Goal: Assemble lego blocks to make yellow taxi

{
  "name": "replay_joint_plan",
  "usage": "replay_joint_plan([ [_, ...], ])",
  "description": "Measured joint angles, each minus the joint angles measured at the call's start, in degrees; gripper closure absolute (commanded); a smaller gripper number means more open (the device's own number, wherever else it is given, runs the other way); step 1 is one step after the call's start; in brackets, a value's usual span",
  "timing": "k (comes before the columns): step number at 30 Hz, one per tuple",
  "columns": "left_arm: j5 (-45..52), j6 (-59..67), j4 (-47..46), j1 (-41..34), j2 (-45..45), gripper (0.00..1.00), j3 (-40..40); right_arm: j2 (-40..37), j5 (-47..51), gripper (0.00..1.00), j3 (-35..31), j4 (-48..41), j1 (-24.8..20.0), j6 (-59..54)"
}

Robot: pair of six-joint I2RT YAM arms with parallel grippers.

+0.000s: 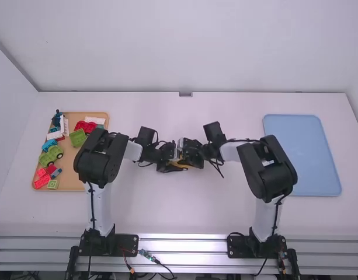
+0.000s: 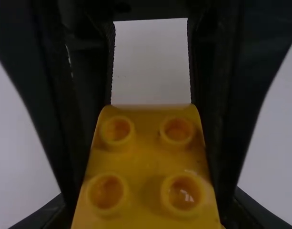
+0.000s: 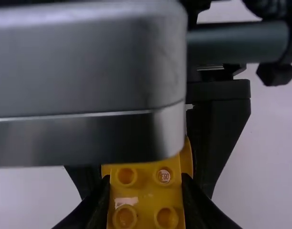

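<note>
Near the middle of the table, my left gripper (image 1: 173,160) and right gripper (image 3: 146,186) face each other from opposite sides. Between them is a yellow block (image 2: 148,162), studs upward. Both are closed to about its width, their fingers against its sides. Neither arm is clearly nearer. I cannot tell its long axis, nor whether it is one piece or two stacked. I judge the coming move turns on height: the right's hold looks higher, the left's lower, so my right gripper should open and leave the block to my left.

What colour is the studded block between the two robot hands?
The block is a warm yellow; the left wrist view shows it best.
</note>
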Motion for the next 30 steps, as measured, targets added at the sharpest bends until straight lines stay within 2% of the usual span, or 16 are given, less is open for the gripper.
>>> replay_joint_plan([
  [13,-0.1,-0.6,0.0,0.0,0.0,0.98,0.0,0.0,0.5,0.99,0.5,-0.7,0.5,-0.2],
  [23,-0.2,-0.6,0.0,0.0,0.0,0.98,0.0,0.0,1.2,0.9,1.6,-3.2,0.5,-0.7],
  [27,-0.2,-0.6,0.1,0.0,0.0,0.98,0.0,0.0,1.9,0.8,2.9,-5.9,0.6,-1.1],
  [30,-0.2,-0.6,0.0,0.0,0.0,0.98,0.0,0.0,2.2,0.77,3.2,-6.5,0.7,-1.3],
])
